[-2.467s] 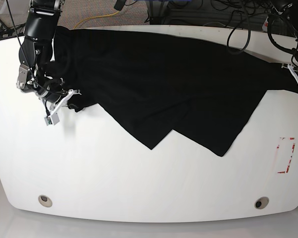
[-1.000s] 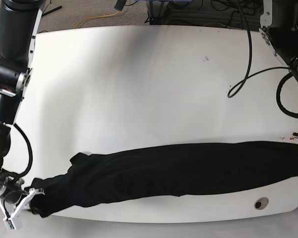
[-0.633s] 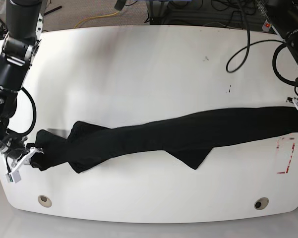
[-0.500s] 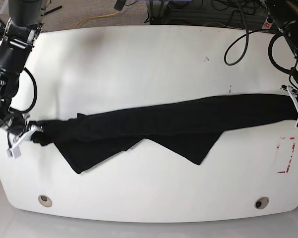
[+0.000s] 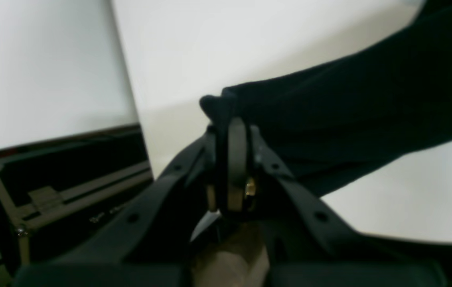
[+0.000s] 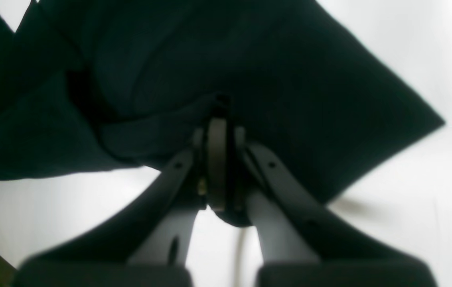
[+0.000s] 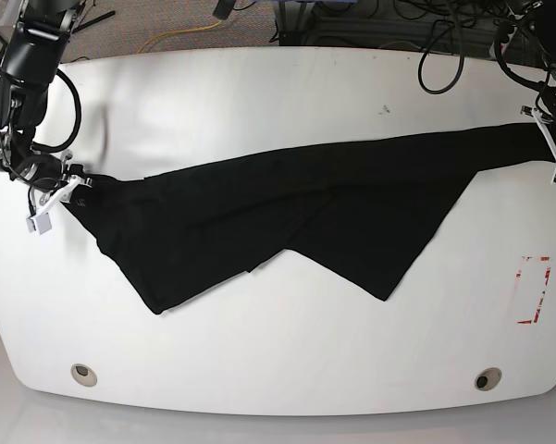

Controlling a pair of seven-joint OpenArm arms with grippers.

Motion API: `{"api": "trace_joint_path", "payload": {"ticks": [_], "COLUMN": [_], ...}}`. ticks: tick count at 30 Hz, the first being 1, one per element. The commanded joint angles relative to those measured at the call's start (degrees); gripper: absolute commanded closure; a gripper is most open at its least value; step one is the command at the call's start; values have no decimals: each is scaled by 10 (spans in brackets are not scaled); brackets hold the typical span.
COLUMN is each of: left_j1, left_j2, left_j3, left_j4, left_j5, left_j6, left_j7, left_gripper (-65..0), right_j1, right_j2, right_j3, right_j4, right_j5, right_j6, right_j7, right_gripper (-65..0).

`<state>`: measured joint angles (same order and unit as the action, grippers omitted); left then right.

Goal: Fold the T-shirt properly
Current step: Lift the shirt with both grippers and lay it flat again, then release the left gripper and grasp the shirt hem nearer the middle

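Observation:
The black T-shirt (image 7: 287, 203) is stretched across the white table (image 7: 278, 92) between both grippers, and two pointed flaps of it lie toward the front. My left gripper (image 7: 548, 139) is at the table's right edge in the base view, shut on one end of the cloth. In the left wrist view its fingertips (image 5: 229, 119) pinch a bunched fold of the T-shirt (image 5: 349, 111). My right gripper (image 7: 67, 190) is at the left edge, shut on the other end. The right wrist view shows it (image 6: 218, 115) clamped on the T-shirt (image 6: 210, 59). No print shows.
A red rectangular marking (image 7: 534, 289) is on the table at the right. Two round holes (image 7: 84, 374) (image 7: 487, 378) sit near the front edge. Cables (image 7: 444, 55) trail over the back right. A black case (image 5: 62, 171) stands beyond the table's edge.
The right gripper has drawn its end of the shirt a little toward the back. The rolled-up cloth has spread out into a wider sheet.

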<state>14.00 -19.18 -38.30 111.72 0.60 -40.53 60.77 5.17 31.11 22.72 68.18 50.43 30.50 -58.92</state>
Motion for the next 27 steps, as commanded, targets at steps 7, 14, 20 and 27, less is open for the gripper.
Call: {"api": "trace_joint_path", "payload": {"ticks": [7, 14, 20, 27], "left_j1": [36, 33, 6, -108], "left_j2": [13, 17, 1, 3], "left_j3": [-5, -4, -31, 27], "left_j4": [5, -19, -22, -76], "left_j5": [8, -24, -224, -258], "left_j6": [5, 5, 5, 5], "left_j7": [-2, -2, -2, 1], "left_gripper": [-215, -381, -381, -381], "right_j1": [-25, -38, -38, -35], "right_j2": [16, 2, -3, -5], "right_j3": [11, 11, 8, 7], "right_j4": [10, 10, 10, 23], "right_j5": [7, 7, 7, 6], "right_j6": [1, 2, 2, 1], "right_j7": [13, 14, 14, 14], "right_gripper": [0, 0, 0, 0]}}
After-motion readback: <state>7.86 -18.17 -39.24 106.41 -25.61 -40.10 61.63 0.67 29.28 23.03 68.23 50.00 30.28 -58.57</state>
